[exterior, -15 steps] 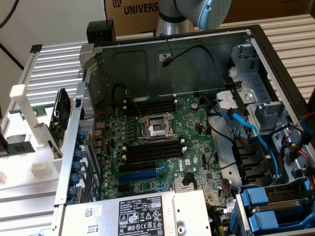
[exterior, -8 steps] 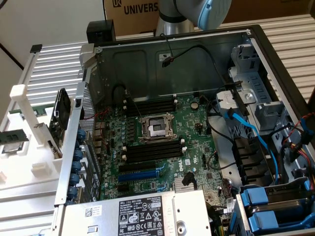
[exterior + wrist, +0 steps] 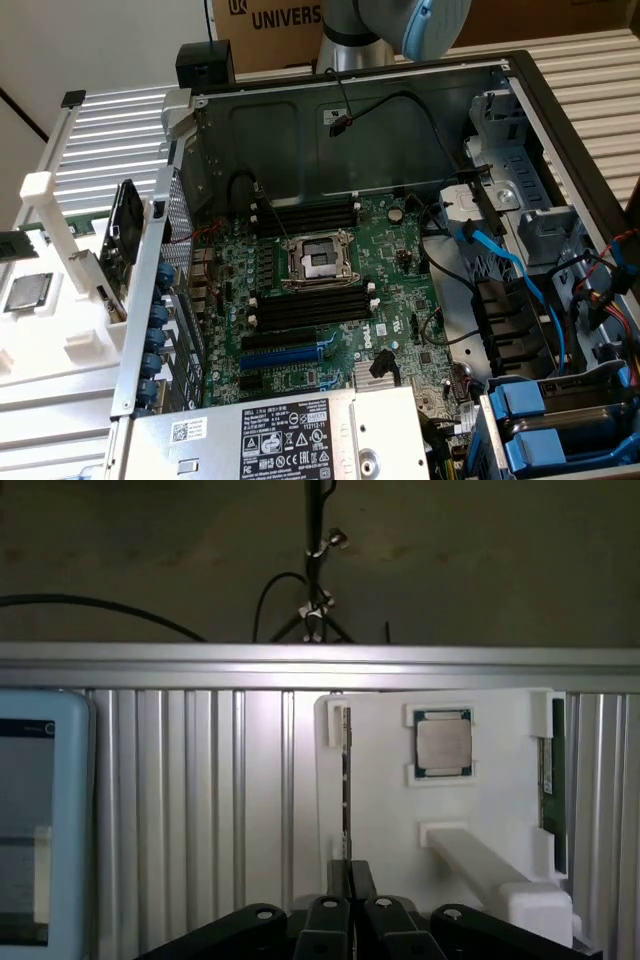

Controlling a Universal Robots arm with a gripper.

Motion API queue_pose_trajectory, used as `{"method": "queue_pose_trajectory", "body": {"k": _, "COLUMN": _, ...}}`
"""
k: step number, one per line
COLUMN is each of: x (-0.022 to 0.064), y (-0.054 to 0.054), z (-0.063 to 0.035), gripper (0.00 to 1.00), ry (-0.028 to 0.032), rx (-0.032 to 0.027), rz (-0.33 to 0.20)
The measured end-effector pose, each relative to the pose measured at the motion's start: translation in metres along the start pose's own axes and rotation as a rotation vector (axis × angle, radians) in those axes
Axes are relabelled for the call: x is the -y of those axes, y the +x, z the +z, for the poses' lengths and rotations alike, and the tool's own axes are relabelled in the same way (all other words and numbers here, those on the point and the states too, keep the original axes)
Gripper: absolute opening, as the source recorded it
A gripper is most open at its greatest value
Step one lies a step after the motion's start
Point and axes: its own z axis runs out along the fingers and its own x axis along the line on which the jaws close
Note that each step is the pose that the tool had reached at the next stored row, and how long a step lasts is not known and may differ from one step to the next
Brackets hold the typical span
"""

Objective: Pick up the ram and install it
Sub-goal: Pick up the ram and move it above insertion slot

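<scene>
Green and very thin, the ram (image 3: 346,780) is on edge at the gripper, above the white holder (image 3: 385,810). It shows edge-on as one narrow line, and its far end is in the air, clear of the empty small white bracket of that holder. On the holder, showing just beside the ram, a square processor (image 3: 443,742) lies flat in its own white frame. A second green board (image 3: 548,780) stands at one edge of the holder, so the processor shows between the two boards.

The tool (image 3: 350,875) is narrow. Its dark fingers (image 3: 362,880) are drawn almost together, with only a thin slit between them. The slit is in line with the near end of the ram. I cannot tell whether the fingers touch the ram or stand above it.

The holder rests on a ribbed aluminium counter (image 3: 200,800). A device with a light-blue frame (image 3: 30,820) lies on the same counter, well apart from the holder.

In the exterior view the holder (image 3: 88,347) and the processor (image 3: 27,292) are at the edge of the picture. To the exterior view's right of the holder lies the open computer case (image 3: 300,130) with its motherboard (image 3: 400,300). Long black memory slots (image 3: 310,305) run beside the metal socket (image 3: 320,262). Part of the robot arm (image 3: 400,25) is behind the case.
</scene>
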Motion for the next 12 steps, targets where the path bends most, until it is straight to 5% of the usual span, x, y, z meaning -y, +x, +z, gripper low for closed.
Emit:
{"method": "queue_pose_trajectory", "body": {"k": 8, "x": 0.016, "y": 0.003, "z": -0.0352, "gripper": 0.12, "ry": -0.0023, "rx": 0.0001, "rz": 0.0}}
{"method": "queue_pose_trajectory", "body": {"k": 12, "x": 0.027, "y": 0.003, "z": -0.0412, "gripper": 0.12, "ry": -0.0028, "rx": 0.0002, "rz": 0.0}}
